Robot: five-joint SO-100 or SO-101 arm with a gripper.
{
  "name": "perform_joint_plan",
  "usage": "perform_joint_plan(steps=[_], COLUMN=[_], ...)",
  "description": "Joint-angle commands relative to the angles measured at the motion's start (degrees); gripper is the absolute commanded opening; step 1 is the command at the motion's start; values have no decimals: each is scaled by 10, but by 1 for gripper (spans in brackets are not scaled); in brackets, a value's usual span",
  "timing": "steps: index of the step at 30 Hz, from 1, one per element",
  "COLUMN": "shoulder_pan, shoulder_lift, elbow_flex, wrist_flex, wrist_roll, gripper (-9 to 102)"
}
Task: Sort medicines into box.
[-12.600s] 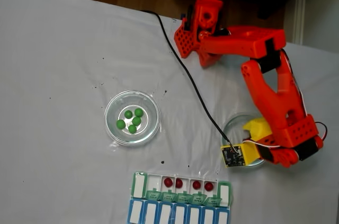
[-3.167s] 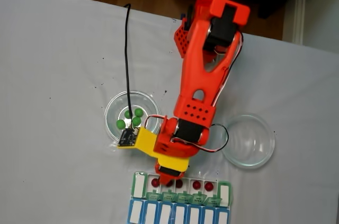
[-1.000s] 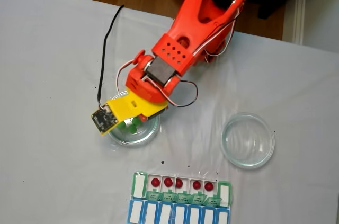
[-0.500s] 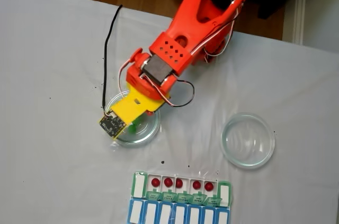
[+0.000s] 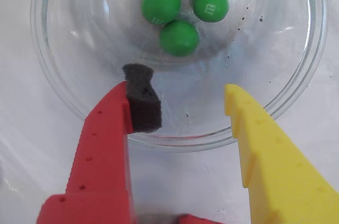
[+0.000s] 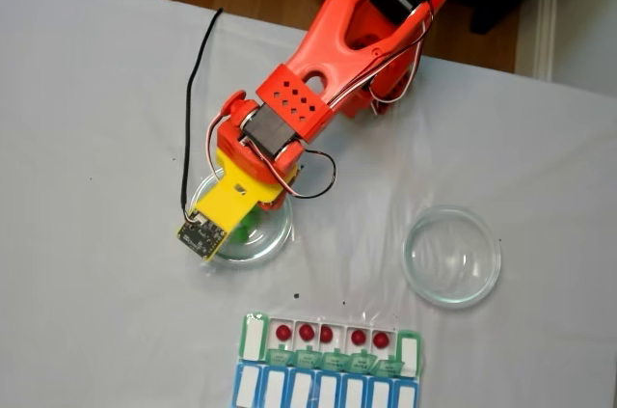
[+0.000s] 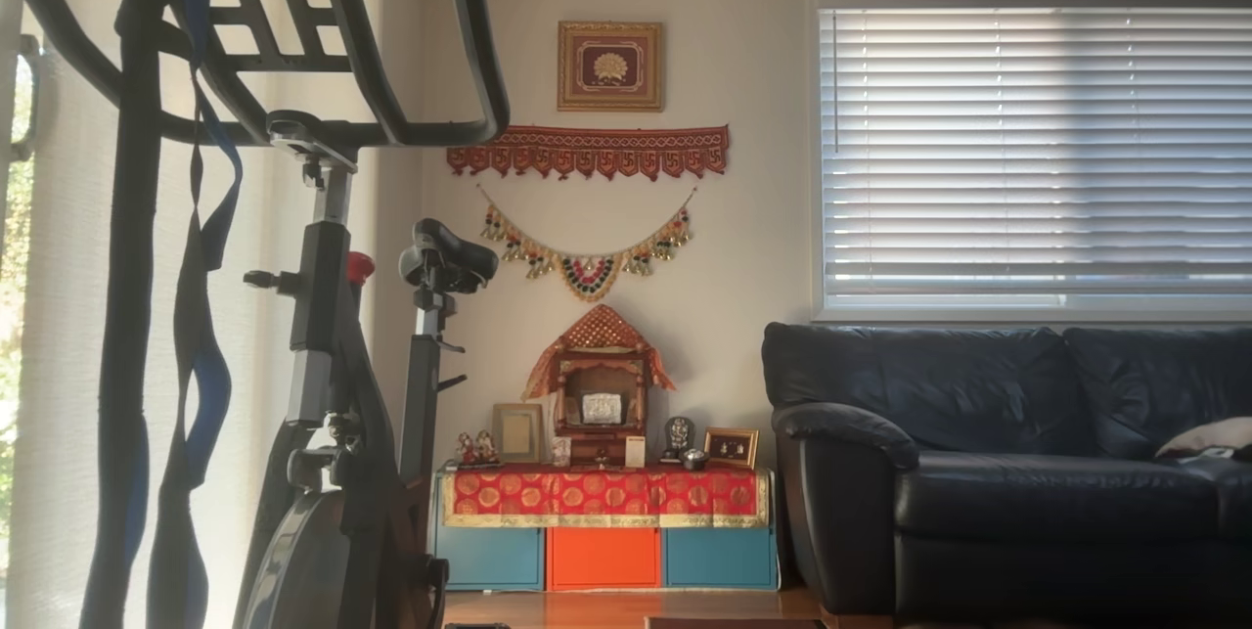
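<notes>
In the wrist view my gripper point(image 5: 183, 89) is open, with its red finger point(image 5: 106, 144) carrying a black pad on the left and its yellow finger point(image 5: 265, 150) on the right. Both tips hang over the near rim of a clear glass dish point(image 5: 63, 91). Several green medicines point(image 5: 179, 37) lie just beyond the tips, and nothing is between the fingers. In the fixed view the orange arm point(image 6: 318, 90) reaches over that left dish point(image 6: 275, 234). The box point(image 6: 253, 336) lies at the bottom edge, with several dark red medicines point(image 6: 307, 333) in its open white compartments.
A second, empty glass dish point(image 6: 451, 256) stands to the right of the arm. A black cable point(image 6: 193, 99) runs from the wrist camera up across the white tablecloth. The box's blue-lidded row point(image 6: 318, 391) touches the picture's lower edge.
The arm has swung from the box to the left dish, leaving one more red ball in the box. Over the last second the wrist has settled slightly lower over the dish.
</notes>
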Motion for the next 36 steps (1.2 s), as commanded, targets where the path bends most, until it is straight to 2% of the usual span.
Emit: perform_joint_plan(steps=[1,9,19,36], shoulder_pan=[-1,-11,-15,-16], shoulder_lift=[15,-13,-33,-59], elbow_flex=[-18,5,-15,23], wrist_flex=[-18,-59,-18,-84], wrist_roll=[-1,7,-5,3], gripper=[26,26,24,25])
